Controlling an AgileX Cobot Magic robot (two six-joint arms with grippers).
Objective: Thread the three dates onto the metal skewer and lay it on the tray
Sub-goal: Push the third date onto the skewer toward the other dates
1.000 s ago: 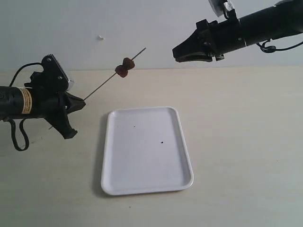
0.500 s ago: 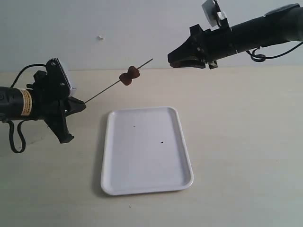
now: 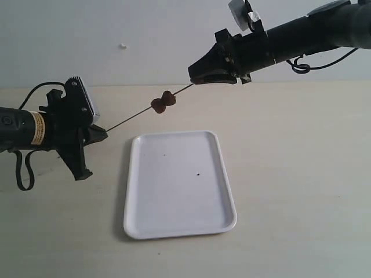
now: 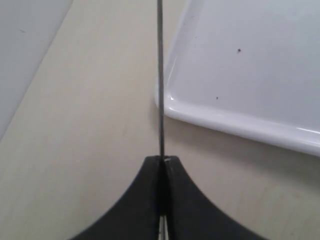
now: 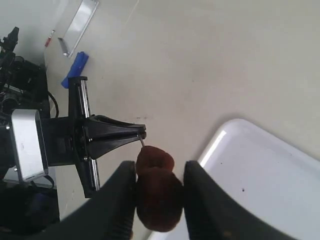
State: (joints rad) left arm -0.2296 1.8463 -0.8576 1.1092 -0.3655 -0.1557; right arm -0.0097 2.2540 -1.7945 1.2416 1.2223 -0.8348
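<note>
Now in hand: settling the threaded fruit, as I judge it, since two dates (image 3: 163,102) already sit on the metal skewer (image 3: 130,119) and none lies loose.
Left gripper: the left gripper (image 3: 99,134) is clamped tight on the rod's lower end, and the rod slants up and away from its fingertips.
Right gripper: the right gripper (image 3: 192,80) is at the skewer's free tip. Its fingers stand partway apart, and in the right wrist view a dark reddish-brown lump shows in the gap. I take that lump to be the pair of dates on the rod, not gripped.
Two dates from the tools: they touch each other on the rod between the grippers, near the right fingertips and well apart from the left ones.
Third date from the skewer: none is in sight.
Tray: the tray (image 3: 174,197) lies flat on the table below the rod, near the left gripper's fingertips.
Next move: probably a push of the pair straight along the rod toward the left gripper. The left grip needs to stay steady so the thin rod neither swings nor bows. Letting go and lowering the skewer onto the tray would follow.
</note>
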